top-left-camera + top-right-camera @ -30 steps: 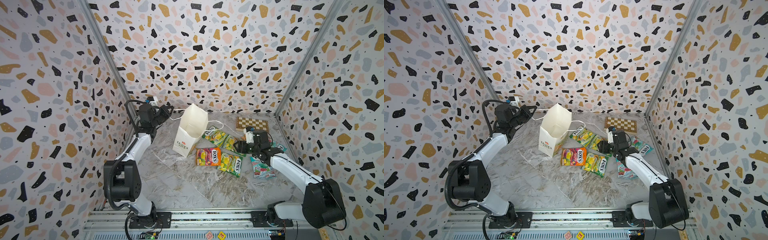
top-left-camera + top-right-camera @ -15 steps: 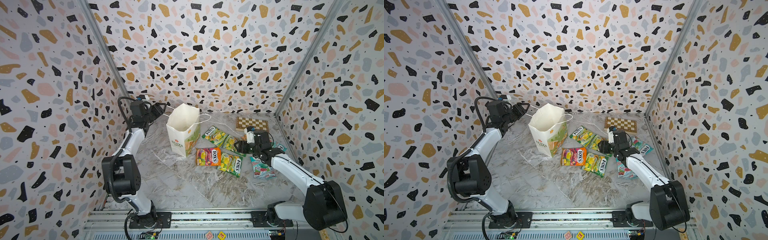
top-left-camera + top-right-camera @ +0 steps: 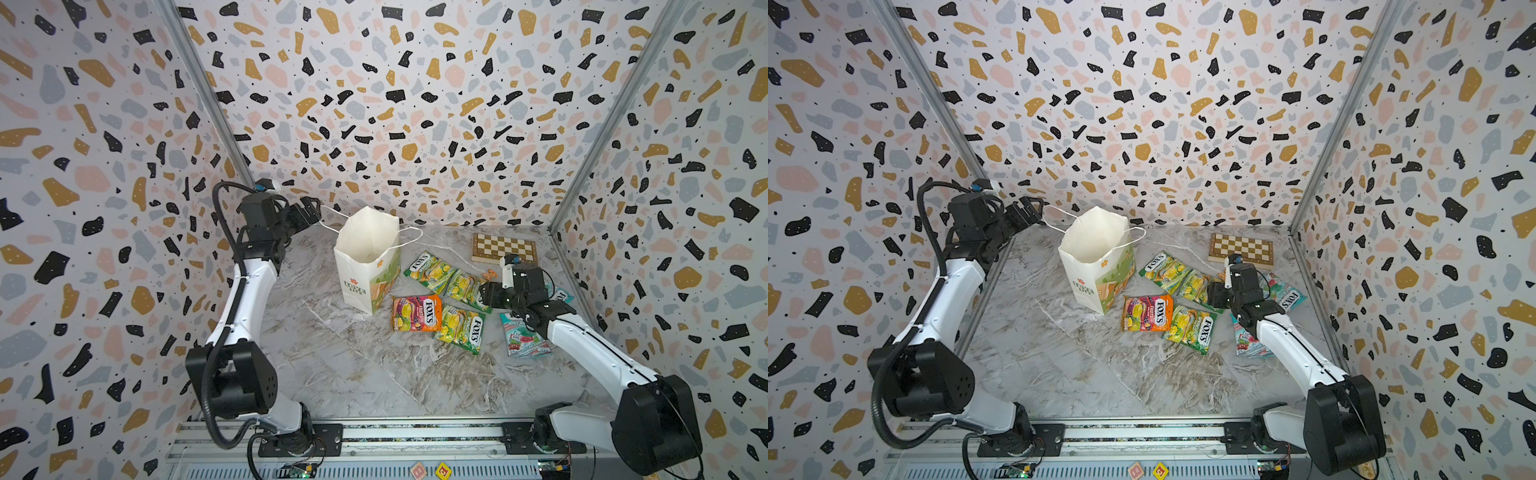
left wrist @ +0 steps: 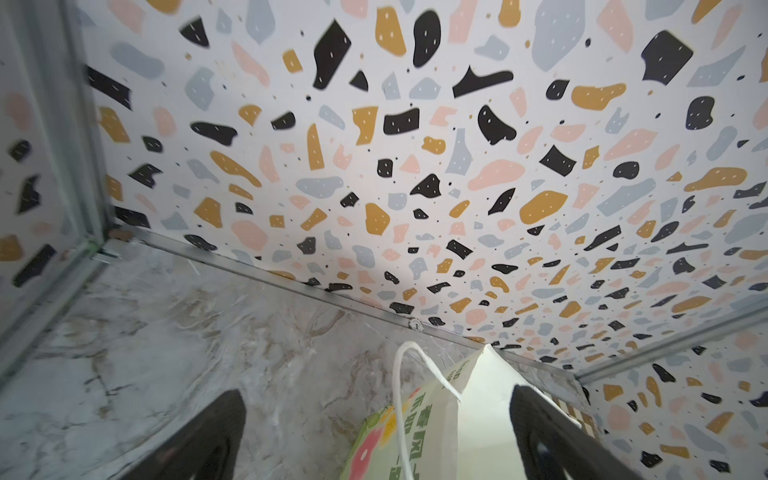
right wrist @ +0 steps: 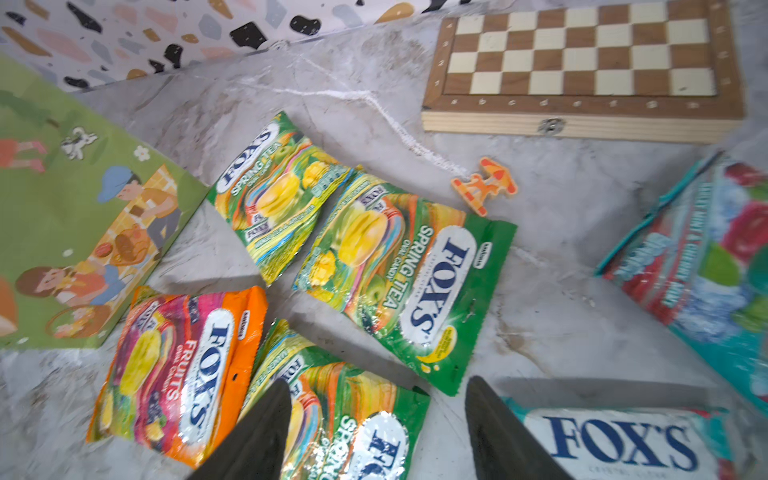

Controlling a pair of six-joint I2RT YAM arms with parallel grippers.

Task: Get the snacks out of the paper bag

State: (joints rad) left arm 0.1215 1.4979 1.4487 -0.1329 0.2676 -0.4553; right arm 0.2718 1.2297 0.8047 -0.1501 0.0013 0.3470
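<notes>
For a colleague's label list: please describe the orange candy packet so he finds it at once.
Find the white paper bag. The orange packet lies flat just right of its base in both top views. It alone is orange-pink, marked FRUITS; the green packets beside it say SPRING TEA.

White paper bag (image 3: 365, 245), green-yellow snacks (image 3: 460, 329)

Bright, even light; soft shadows beside the paper bag (image 3: 365, 249). Glare on the snacks (image 5: 415, 282). Wrist views blur and bend toward edges.
</notes>
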